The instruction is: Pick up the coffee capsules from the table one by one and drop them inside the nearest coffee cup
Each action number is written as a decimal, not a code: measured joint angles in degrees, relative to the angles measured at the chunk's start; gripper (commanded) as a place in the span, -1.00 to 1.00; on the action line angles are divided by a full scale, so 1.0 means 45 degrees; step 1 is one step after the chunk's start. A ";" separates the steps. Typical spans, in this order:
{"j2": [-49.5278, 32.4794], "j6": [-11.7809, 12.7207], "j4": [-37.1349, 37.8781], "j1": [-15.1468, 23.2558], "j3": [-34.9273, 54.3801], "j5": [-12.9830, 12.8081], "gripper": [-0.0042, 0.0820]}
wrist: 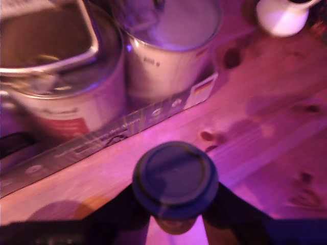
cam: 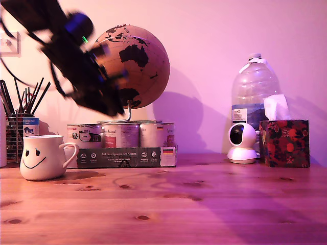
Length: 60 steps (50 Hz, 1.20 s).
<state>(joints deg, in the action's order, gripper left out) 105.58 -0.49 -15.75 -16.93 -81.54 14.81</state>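
The table (cam: 204, 204) was wood, reddish planks with dark knots and plain grain, lightly sheened under the pink light. The coffee cup (cam: 43, 157) looked like glazed white ceramic, smooth and glossy. The tins (cam: 121, 135) were bare metal with a dull shine and paper labels, standing in a matt dark cardboard tray (cam: 122, 157). The globe (cam: 135, 66) had a matt, cork-like skin on a thin metal stand. The water bottle (cam: 254, 97) was clear plastic; the small camera (cam: 241, 143) glossy white plastic. The tissue box (cam: 284, 143) was printed card with soft paper tissue. The coffee capsule (wrist: 175, 179) between the gripper's (wrist: 175, 214) matt black fingers had a smooth, dark foil-like lid.
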 measured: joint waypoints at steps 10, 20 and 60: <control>-0.1384 0.0151 0.0661 0.1141 0.1200 -0.0010 -0.48; -0.2079 0.0408 0.0957 0.2225 0.2540 -0.0073 -0.48; -0.2861 0.0413 -0.0767 0.3293 0.3162 -0.1486 -0.48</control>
<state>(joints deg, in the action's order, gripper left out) 92.71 1.37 -19.20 -2.11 -67.31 8.12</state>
